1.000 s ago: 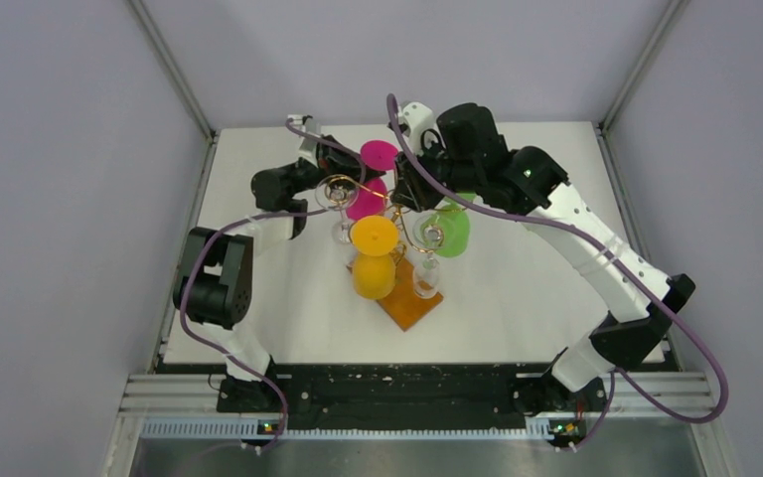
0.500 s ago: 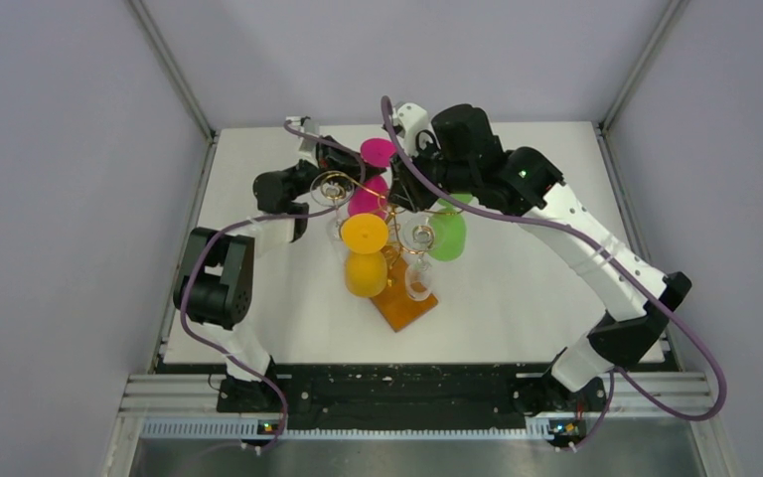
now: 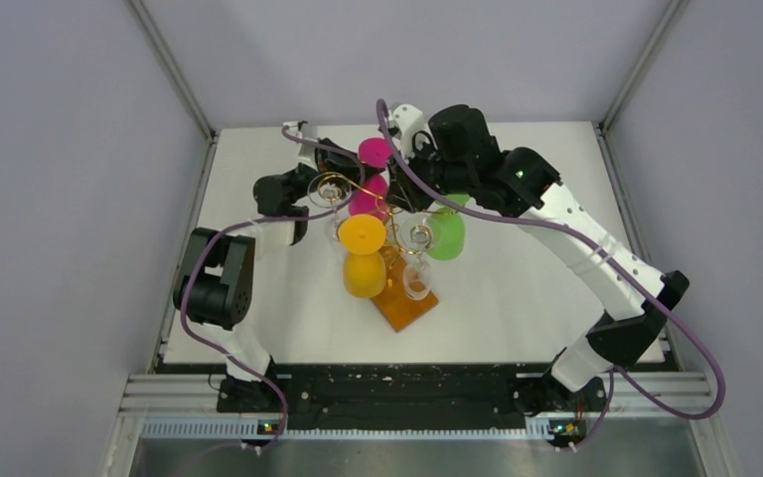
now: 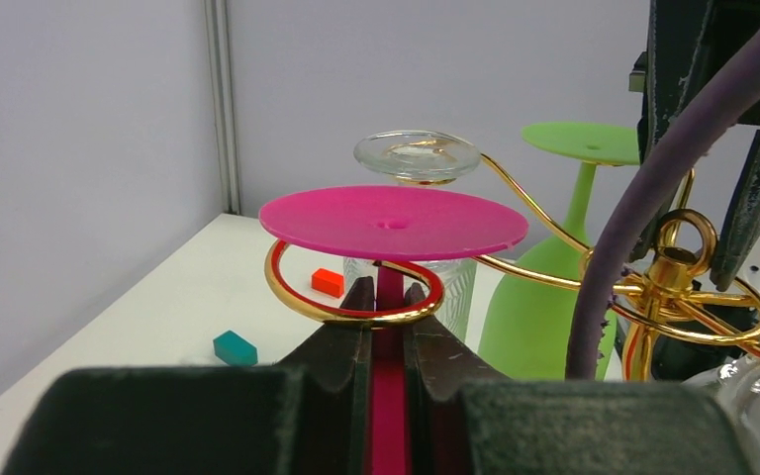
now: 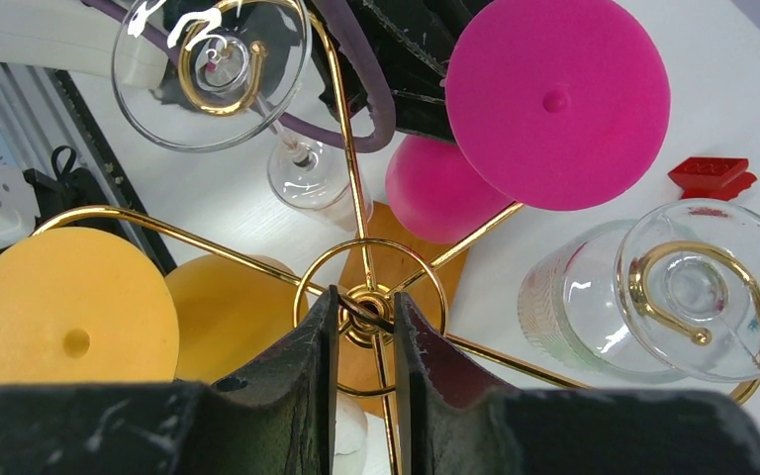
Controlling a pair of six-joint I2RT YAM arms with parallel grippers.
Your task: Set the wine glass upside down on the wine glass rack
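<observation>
left claw clamped on pink wine glass stem, which sits in a scroll of the wine glass rack. right claw clamped on the rack's centre knob.

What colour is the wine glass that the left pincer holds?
The glass is bright pink, clearest in the left wrist view.

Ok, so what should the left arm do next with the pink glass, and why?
Probably ease the pink glass down a little. The left tool is shut on its stem, which sits inside the gold scroll, but the foot seems to hang slightly above the wire. The right tool grips the rack at its centre, so lowering looks safe.
</observation>
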